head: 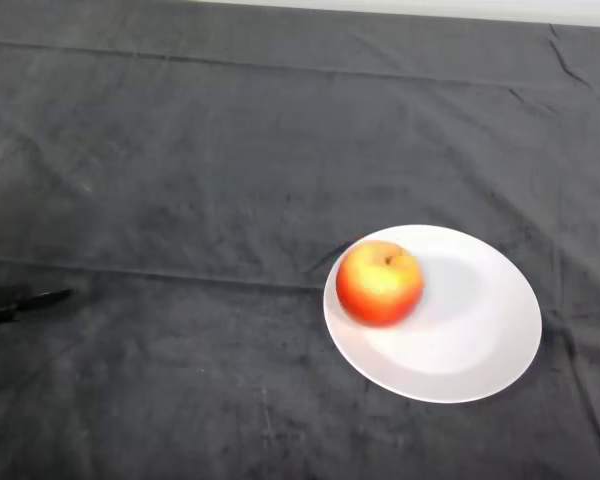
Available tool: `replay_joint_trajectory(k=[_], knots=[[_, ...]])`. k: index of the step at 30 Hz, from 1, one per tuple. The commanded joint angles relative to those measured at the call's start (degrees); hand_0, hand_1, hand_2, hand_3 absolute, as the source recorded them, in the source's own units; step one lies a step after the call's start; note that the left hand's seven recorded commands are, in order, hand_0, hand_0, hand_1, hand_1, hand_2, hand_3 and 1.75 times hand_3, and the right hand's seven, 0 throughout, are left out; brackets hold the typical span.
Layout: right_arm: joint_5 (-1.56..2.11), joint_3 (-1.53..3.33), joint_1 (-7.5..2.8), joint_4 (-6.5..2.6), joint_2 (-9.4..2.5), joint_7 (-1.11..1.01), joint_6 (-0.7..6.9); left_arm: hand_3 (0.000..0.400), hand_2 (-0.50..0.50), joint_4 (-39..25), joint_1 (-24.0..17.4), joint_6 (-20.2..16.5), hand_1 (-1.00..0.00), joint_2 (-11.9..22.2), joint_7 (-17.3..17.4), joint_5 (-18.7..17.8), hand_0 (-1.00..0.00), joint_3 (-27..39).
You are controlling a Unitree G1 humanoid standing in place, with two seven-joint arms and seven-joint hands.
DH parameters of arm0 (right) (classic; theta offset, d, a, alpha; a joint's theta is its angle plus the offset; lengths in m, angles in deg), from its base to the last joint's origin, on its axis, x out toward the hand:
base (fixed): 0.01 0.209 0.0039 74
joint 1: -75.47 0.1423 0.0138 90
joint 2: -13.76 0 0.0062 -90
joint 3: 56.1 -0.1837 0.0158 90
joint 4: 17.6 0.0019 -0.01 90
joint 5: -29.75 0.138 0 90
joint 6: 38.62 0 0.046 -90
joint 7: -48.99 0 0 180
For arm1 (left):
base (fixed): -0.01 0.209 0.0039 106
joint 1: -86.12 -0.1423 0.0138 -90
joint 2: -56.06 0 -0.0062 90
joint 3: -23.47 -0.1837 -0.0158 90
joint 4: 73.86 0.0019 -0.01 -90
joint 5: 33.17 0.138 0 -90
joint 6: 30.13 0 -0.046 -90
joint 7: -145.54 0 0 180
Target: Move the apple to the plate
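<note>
Black fingertips of the left hand [25,303] poke in low at the far left edge, hovering over the dark cloth of the counter [180,170]; too little of the hand shows to tell whether it is apart or together. It touches nothing and sits well apart from the task's things. Further right, the apple [379,282], red with a yellow patch by its stem, rests on the left part of the white plate [480,340], just inside the rim. Judging by this, the move looks done, and what remains is only drawing the arm away.
</note>
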Motion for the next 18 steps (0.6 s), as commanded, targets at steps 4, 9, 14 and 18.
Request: replay_joint_trajectory(k=[4,9,14,18], knots=[[-1.47,2.20,-5.61,-3.50,-1.65,-0.52,1.59,0.000,0.00,1.7,-2.7,-1.3,0.00,5.3,-1.3,-2.0,0.00,3.1],[-1.47,2.20,-5.62,-3.48,-1.65,-0.52,1.60,0.000,0.00,1.7,-4.1,-2.2,0.00,6.5,-1.7,-3.0,0.00,5.8],[-1.47,2.20,-5.62,-3.47,-1.65,-0.52,1.61,0.000,0.00,1.7,-5.3,-3.0,0.00,7.4,-2.2,-3.9,0.00,8.3],[-1.47,2.20,-5.62,-3.47,-1.65,-0.52,1.61,0.000,0.00,1.6,-6.0,-3.8,0.00,7.8,-2.9,-4.6,0.00,10.2]])
